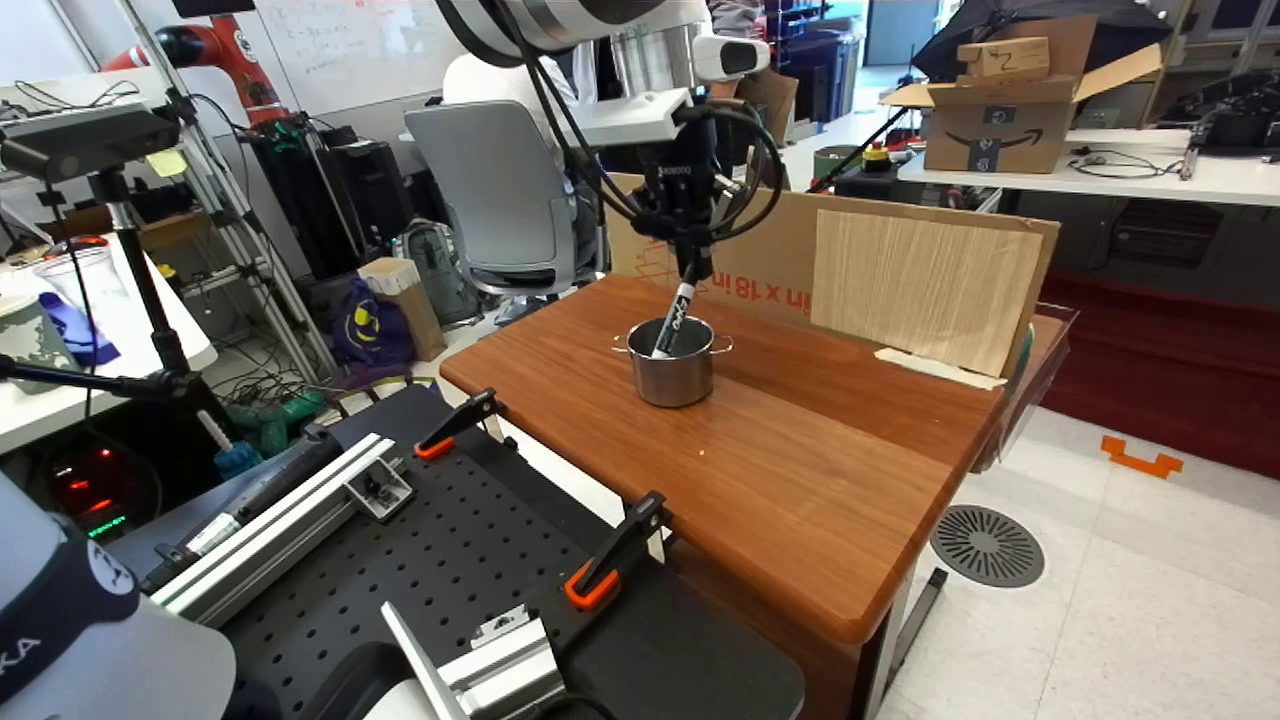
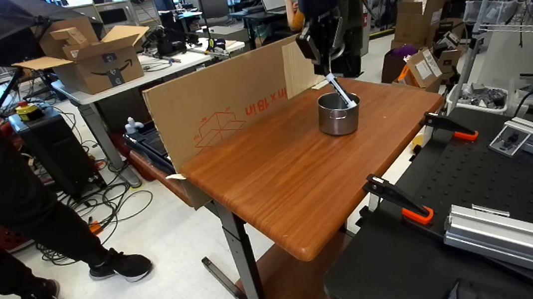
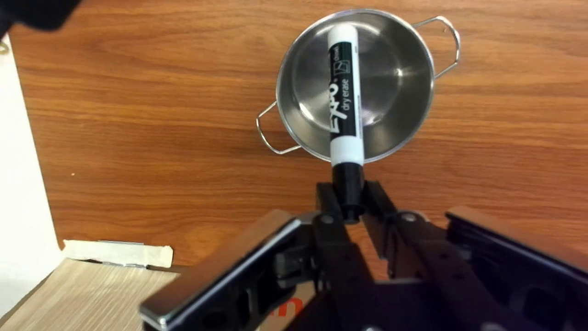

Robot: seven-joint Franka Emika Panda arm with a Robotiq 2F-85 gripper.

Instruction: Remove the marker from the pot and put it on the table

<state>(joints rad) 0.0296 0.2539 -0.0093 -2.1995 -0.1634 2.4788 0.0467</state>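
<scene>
Though aslant, marker [image 3: 346, 122] in end effector [image 3: 351, 195]

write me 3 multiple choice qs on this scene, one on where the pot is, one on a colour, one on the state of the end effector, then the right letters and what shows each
1. Where does the pot stand?
A) on the floor
B) on the table
C) on the black board

2. What colour is the cap of the marker?
A) black
B) red
C) yellow

3. What is the end effector doing?
A) gripping the pot
B) standing open, apart from everything
C) gripping the marker

Right letters:
1. B, since both exterior views show the pot's base resting on the brown wooden top.
2. A, since the wrist view shows a black cap next to a white band.
3. C, since the wrist view shows it closed on the cap from both sides.
</scene>
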